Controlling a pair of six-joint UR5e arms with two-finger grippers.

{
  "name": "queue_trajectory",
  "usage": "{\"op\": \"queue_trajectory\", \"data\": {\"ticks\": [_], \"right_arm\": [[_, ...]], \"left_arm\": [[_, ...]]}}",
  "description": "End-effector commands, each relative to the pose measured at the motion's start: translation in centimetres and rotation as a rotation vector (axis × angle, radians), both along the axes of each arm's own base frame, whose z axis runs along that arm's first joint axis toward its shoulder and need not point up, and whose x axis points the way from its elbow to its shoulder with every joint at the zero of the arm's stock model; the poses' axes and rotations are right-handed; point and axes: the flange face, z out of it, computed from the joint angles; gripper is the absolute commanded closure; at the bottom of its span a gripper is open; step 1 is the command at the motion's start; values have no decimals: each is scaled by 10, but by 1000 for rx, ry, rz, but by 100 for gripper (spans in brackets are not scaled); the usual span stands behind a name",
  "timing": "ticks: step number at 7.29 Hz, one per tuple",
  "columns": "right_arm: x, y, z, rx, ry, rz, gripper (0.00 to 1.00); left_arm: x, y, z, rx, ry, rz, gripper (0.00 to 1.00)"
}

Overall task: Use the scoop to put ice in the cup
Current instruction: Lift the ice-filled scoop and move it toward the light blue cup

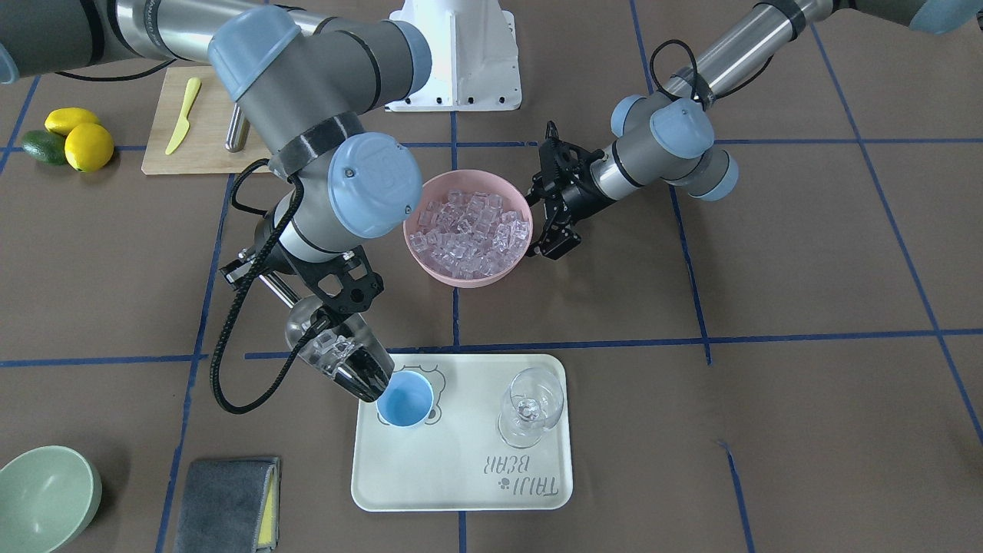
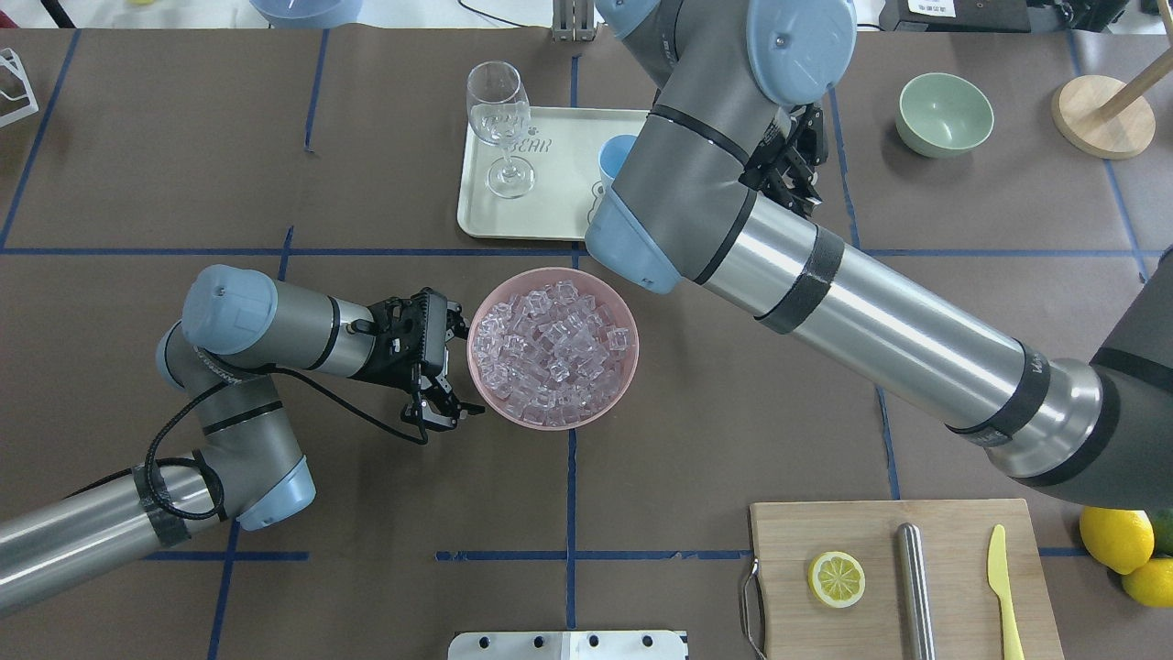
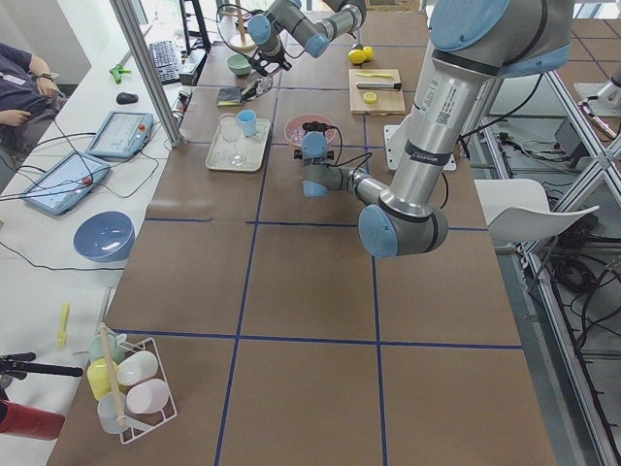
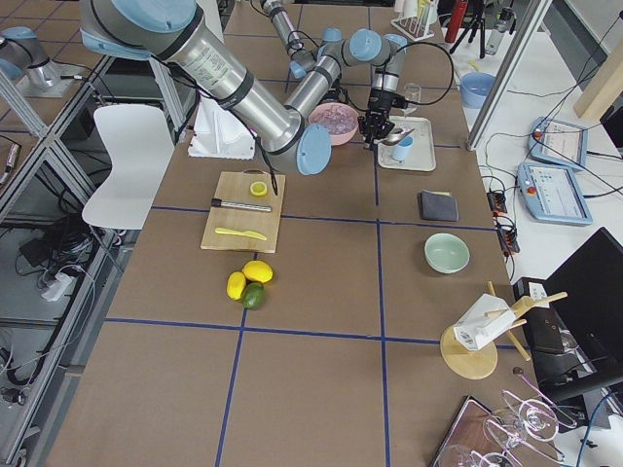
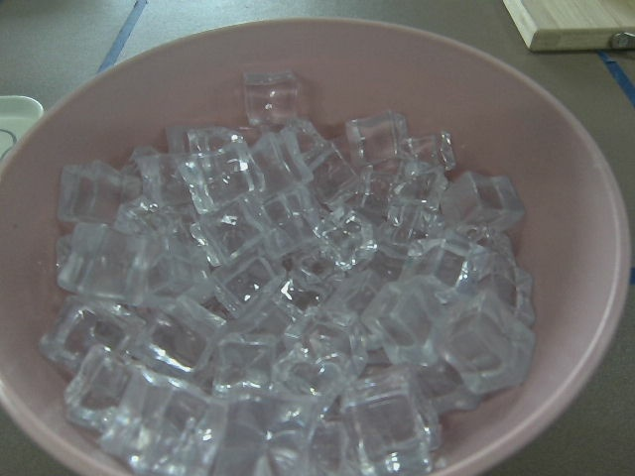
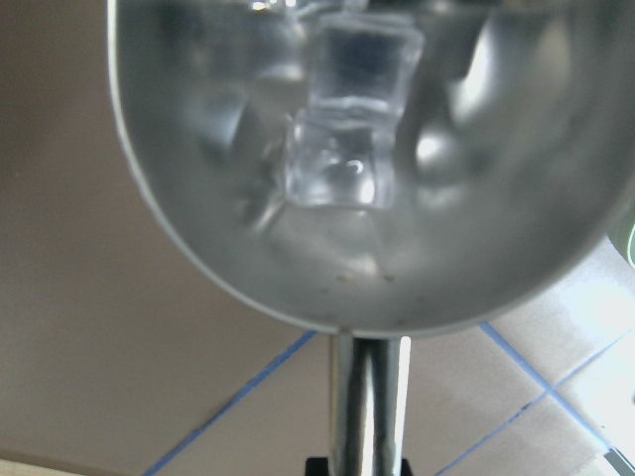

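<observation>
While right gripper [image 1: 326, 303] pinches scoop [image 1: 355, 365] at cup [image 1: 405, 401] rim, left gripper [image 2: 456, 365] spread beside pink bowl [image 1: 468, 281].

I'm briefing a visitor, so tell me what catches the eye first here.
A pink round bowl heaped with clear glassy ice cubes sits mid-table. Nearby the right gripper holds a shiny steel scoop with a few cubes inside, tilted down with its lip at the rim of a small light-blue plastic cup on a cream tray, beside a clear stemmed wine glass.
</observation>
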Motion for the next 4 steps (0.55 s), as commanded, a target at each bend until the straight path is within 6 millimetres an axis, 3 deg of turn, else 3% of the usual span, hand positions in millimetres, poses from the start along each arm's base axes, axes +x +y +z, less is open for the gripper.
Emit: {"op": "queue_trajectory", "data": {"ticks": [1, 2, 4], "right_arm": [[2, -5, -6, 20, 69, -83, 100], [3, -6, -6, 20, 85, -86, 100], [3, -8, -42, -3, 178, -104, 100]], "left_arm": [[0, 0, 0, 0, 0, 1, 1], [0, 0, 0, 0, 0, 1, 1], [0, 0, 1, 0, 0, 1, 1]]}}
